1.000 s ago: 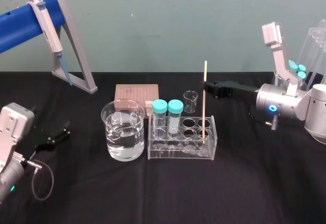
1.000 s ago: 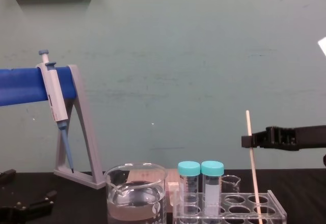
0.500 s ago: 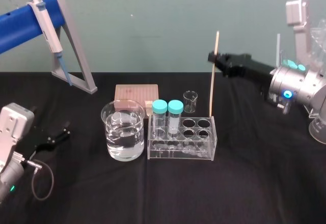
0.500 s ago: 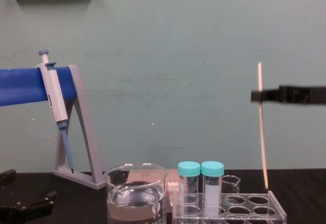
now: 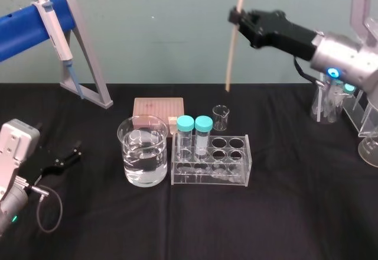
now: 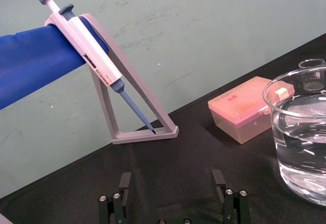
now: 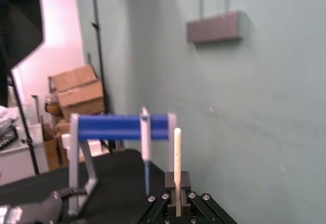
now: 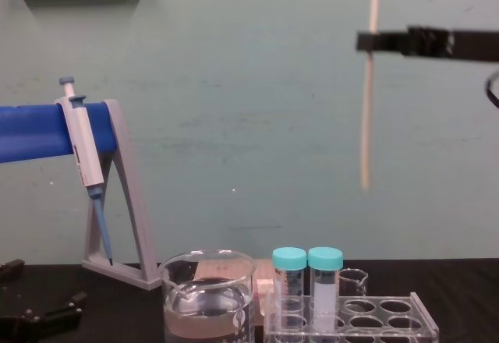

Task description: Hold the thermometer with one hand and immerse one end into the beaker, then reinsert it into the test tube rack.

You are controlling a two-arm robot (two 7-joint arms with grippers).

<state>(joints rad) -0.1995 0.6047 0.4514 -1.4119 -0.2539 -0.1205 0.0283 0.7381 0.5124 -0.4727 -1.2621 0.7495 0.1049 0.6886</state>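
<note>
My right gripper [image 5: 235, 16] is shut on the upper part of the thermometer [image 5: 233, 44], a thin cream rod hanging slightly tilted in the air. In the chest view the thermometer [image 8: 367, 109] is held by that gripper [image 8: 366, 42] well above the test tube rack [image 8: 351, 326]. The right wrist view shows the thermometer [image 7: 177, 155] clamped upright in the gripper [image 7: 177, 196]. The clear rack [image 5: 209, 180] stands mid-table, with the large water-filled beaker [image 5: 127, 153] just left of it. My left gripper [image 6: 170, 183] rests open and empty at the table's left.
A grey A-frame stand [image 5: 88, 65] with a blue bar carries a pipette [image 5: 56, 29] at the back left. A pink box [image 5: 158, 107] and a small beaker [image 5: 220, 117] sit behind the rack. Two teal-capped tubes [image 5: 194, 133] stand in the rack. Glassware [image 5: 328, 103] crowds the far right.
The right gripper has lifted the thermometer up out of the rack and carried it slightly left; its lower end now hangs clear above the rack. The left arm has not moved.
</note>
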